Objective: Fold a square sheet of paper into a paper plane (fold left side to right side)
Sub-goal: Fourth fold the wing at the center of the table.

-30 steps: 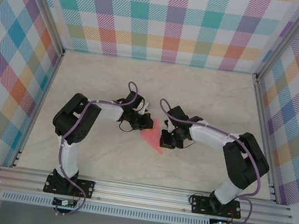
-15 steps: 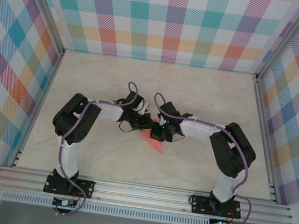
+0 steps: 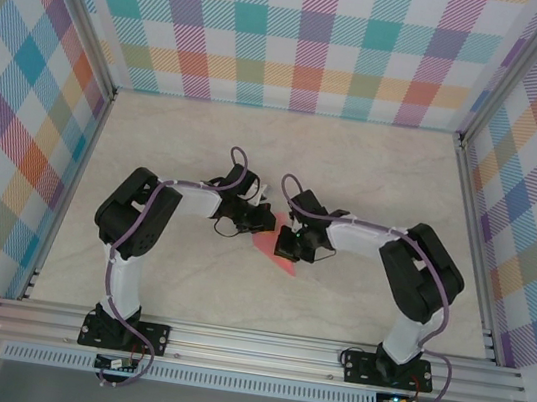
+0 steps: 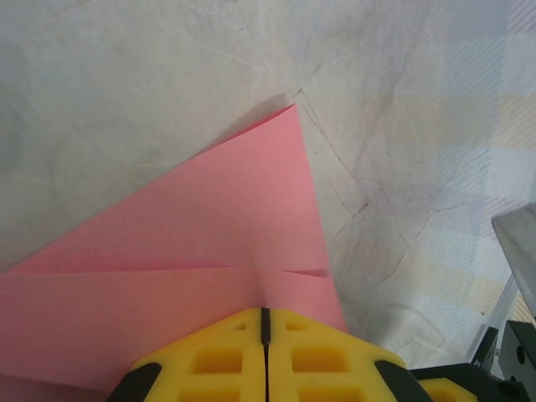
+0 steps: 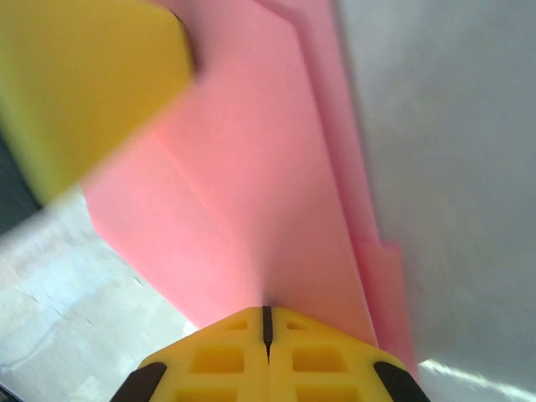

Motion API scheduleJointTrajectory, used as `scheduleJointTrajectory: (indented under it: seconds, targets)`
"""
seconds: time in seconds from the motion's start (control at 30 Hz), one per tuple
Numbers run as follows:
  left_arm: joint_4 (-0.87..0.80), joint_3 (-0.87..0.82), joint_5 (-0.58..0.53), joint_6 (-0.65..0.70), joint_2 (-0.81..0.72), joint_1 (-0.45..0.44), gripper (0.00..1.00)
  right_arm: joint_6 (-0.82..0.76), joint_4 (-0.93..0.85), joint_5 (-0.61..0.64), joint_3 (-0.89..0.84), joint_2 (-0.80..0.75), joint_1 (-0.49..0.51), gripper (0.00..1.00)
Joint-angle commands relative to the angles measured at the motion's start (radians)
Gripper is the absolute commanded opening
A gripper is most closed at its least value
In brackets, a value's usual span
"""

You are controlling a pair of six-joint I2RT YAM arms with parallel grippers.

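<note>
The salmon-pink sheet of paper (image 3: 266, 248) lies part-folded on the table between the two arms. In the left wrist view the paper (image 4: 218, 218) shows a pointed corner and a fold edge. My left gripper (image 4: 265, 311) is shut, its yellow tips resting on the paper's near part, with a small pucker at the tips. My right gripper (image 5: 267, 310) is also shut, its tips down on the paper (image 5: 268, 167) at the end of a crease line. From above, the left gripper (image 3: 263, 223) and right gripper (image 3: 284, 248) stand close together over the sheet and hide most of it.
A yellow finger of the left gripper (image 5: 84, 84) looms blurred at the upper left of the right wrist view. The marble-pattern table top (image 3: 373, 176) is walled by checked panels, with an aluminium rail (image 3: 257, 346) along the near edge.
My right arm has swung left, bringing its gripper further onto the paper and nearer the left gripper, so less pink shows from above. The left arm has stayed put.
</note>
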Motion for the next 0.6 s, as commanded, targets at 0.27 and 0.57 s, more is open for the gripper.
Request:
scheduleJointTrajectory:
  seconds: [0.27, 0.57]
  targets:
    - [-0.055, 0.004, -0.06, 0.024, 0.008, 0.005, 0.07, 0.002, -0.202, 0.047, -0.205, -0.175, 0.008, 0.06]
    - [-0.064, 0.022, 0.004, -0.003, -0.147, 0.015, 0.35, -0.16, -0.233, 0.159, -0.118, -0.325, 0.001, 0.42]
